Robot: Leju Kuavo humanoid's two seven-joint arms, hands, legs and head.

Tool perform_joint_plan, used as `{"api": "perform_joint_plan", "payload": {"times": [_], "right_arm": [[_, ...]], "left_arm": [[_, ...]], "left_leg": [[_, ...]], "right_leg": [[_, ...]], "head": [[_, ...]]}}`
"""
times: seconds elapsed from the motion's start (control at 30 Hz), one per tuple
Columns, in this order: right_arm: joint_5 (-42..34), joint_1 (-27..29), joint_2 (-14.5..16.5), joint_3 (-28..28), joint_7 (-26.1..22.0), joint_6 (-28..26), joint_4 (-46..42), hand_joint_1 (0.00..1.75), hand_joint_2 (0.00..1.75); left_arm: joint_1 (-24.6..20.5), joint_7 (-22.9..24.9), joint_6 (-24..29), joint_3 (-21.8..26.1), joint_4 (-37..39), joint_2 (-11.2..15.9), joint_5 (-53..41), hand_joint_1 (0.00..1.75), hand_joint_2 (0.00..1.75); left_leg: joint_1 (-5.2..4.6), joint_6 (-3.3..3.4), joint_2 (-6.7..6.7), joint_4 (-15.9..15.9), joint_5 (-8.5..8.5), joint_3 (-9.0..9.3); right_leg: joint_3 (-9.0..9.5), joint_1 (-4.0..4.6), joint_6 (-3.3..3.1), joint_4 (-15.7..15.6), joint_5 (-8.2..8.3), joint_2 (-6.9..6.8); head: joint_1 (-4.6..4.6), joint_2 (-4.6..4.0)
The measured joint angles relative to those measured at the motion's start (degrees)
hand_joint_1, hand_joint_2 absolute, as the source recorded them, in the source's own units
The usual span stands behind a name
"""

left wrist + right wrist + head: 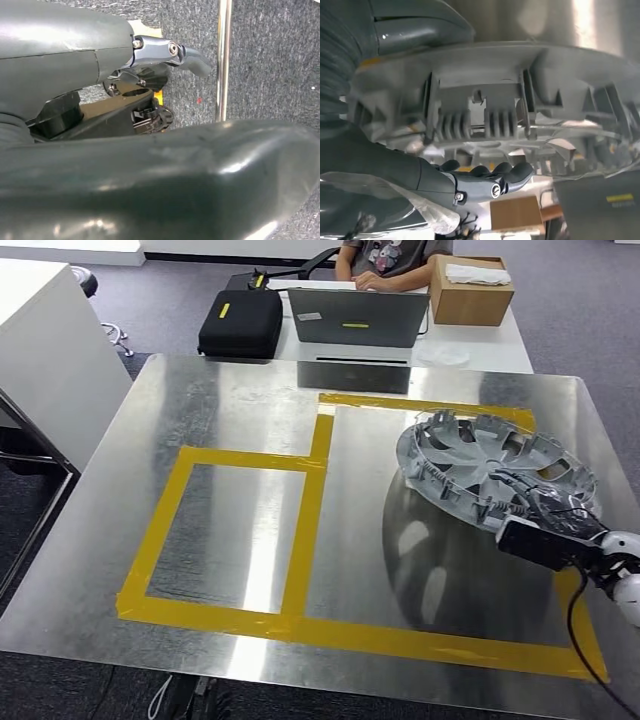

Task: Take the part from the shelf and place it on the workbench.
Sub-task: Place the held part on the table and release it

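Grey plastic wheel cover point(490, 465) hangs tilted over the steel table point(226, 410), above the right-hand yellow tape box point(302, 540). I see my right hand point(555, 515) gripping its near rim, fingers point(497, 175) curled under the ribbed edge. My left hand point(151, 65) hangs over grey carpet point(271, 65), fingers apart, holding nothing.

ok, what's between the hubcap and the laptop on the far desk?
Head view: bare metal workbench top crossed by one strip of yellow tape, then the bench's far edge. Nothing stands between the hubcap and the laptop.
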Motion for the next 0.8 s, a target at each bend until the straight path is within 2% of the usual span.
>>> {"api": "perform_joint_plan", "payload": {"times": [0.07,0.13,0.27,0.37,0.4,0.47,0.53,0.6,0.7,0.8], "right_arm": [[-0.5,-0.8,-3.3,0.8,0.1,-0.5,-1.0,0.0,1.75],[2.1,-1.1,-4.5,1.2,0.1,-4.7,-2.1,0.0,1.75],[9.4,0.0,-2.3,1.6,-0.4,-14.9,-4.5,0.0,1.75],[11.7,1.1,0.5,0.8,-0.9,-19.1,-6.6,0.0,1.75],[11.8,1.3,1.4,0.5,-0.9,-19.2,-7.3,0.0,1.75],[10.8,1.5,1.9,0.2,-0.6,-16.2,-8.4,0.0,1.75],[8.7,1.3,0.8,0.5,-0.4,-11.7,-8.8,0.0,1.75],[7.4,0.9,-0.5,0.6,-0.7,-9.8,-8.8,0.0,1.75],[8.8,0.9,-0.7,0.4,-1.9,-12.0,-9.2,0.0,1.75],[11.5,2.2,1.4,-0.4,-3.7,-18.0,-10.7,0.0,1.75]], "left_arm": [[0.0,0.0,0.0,0.0,0.0,0.1,0.2,0.0,0.0],[0.0,-0.1,0.0,0.0,0.0,0.2,0.7,0.0,0.0],[0.0,-0.7,0.1,0.0,0.0,0.1,1.3,0.0,0.0],[0.1,-0.9,0.3,0.0,0.0,0.0,1.3,0.0,0.0],[0.1,-0.9,0.3,0.0,0.0,-0.1,1.3,0.0,0.0],[0.2,-0.9,0.3,0.0,0.0,-0.1,1.4,0.0,0.0],[0.2,-0.9,0.2,0.0,0.0,-0.1,1.4,0.0,0.0],[0.3,-0.9,0.2,0.0,0.0,-0.1,1.4,0.0,0.0],[0.3,-0.9,0.2,0.0,0.0,-0.1,1.4,0.0,0.0],[0.4,-0.9,0.3,0.0,0.0,-0.3,1.4,0.0,0.0]], "left_leg": [[-0.01,0.05,0.0,0.0,-0.02,0.0],[0.01,0.1,0.05,0.0,-0.04,0.03],[0.06,0.13,0.08,0.0,-0.05,0.04],[0.1,0.15,0.07,0.0,-0.03,0.03],[0.11,0.15,0.07,0.0,-0.03,0.04],[0.12,0.15,0.08,0.0,-0.03,0.04],[0.12,0.15,0.05,0.0,-0.03,0.0],[0.12,0.15,0.03,0.0,-0.03,-0.02],[0.11,0.16,0.06,0.0,-0.04,-0.02],[0.1,0.17,0.06,0.0,-0.05,-0.03]], "right_leg": [[0.0,-0.01,0.0,0.0,0.0,0.04],[0.0,0.01,0.0,0.0,0.0,0.13],[-0.02,0.05,0.0,0.0,-0.01,0.11],[-0.03,0.1,-0.01,0.0,-0.02,0.09],[-0.04,0.11,-0.01,0.0,-0.02,0.1],[-0.05,0.11,-0.02,0.0,-0.03,0.1],[-0.06,0.11,-0.03,0.0,-0.04,0.06],[-0.06,0.11,-0.03,0.0,-0.05,0.06],[-0.06,0.11,-0.02,0.0,-0.06,0.11],[-0.07,0.1,0.0,0.0,-0.08,0.08]], "head": [[0.01,-0.01],[-0.01,-0.01],[-0.02,0.0],[-0.02,0.0],[-0.02,0.0],[-0.03,0.0],[-0.01,0.0],[-0.01,0.0],[0.0,0.0],[0.0,0.0]]}}
